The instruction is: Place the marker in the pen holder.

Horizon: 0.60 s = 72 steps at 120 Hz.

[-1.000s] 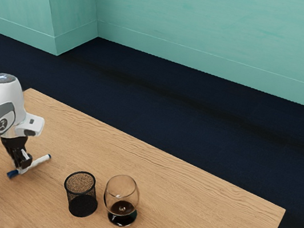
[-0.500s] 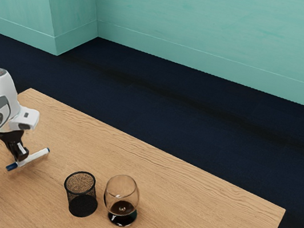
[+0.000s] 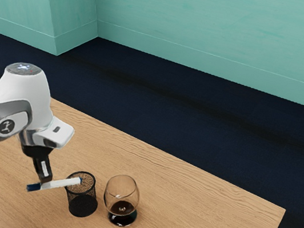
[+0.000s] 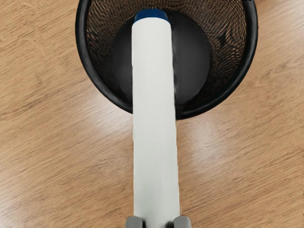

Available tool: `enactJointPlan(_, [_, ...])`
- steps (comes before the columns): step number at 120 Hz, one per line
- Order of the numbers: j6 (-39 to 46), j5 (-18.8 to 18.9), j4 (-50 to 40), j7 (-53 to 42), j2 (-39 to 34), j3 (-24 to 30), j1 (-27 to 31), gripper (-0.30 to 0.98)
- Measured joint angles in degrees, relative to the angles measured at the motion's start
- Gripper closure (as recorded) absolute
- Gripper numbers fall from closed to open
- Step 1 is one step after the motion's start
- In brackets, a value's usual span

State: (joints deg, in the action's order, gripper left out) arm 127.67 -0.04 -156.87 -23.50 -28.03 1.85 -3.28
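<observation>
Marker [image 3: 65, 183] (in pincer [image 3: 45, 183]) partly over holder [image 3: 82, 205]

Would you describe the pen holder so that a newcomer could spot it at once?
On the wooden table, near the gripper, stands the pen holder, an open round cup. It is black mesh, whereas the glass beside it is clear, with dark liquid inside.

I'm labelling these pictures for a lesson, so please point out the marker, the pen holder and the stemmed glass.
Marker [image 4: 154, 99]: wrist view, on its white barrel.
Pen holder [image 3: 81, 203]: exterior view, on its black mesh wall.
Glass [image 3: 122, 189]: exterior view, on its clear bowl.
</observation>
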Motion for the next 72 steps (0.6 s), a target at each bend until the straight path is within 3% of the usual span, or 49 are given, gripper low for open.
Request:
enactJointPlan(40, [-7.87,-0.22,7.51,5.52,3.85,2.08,0.04,0.77])
enactJointPlan(72, [-23.21,1.56,26.47,17.52,22.92,2.15,0.57,0.74])
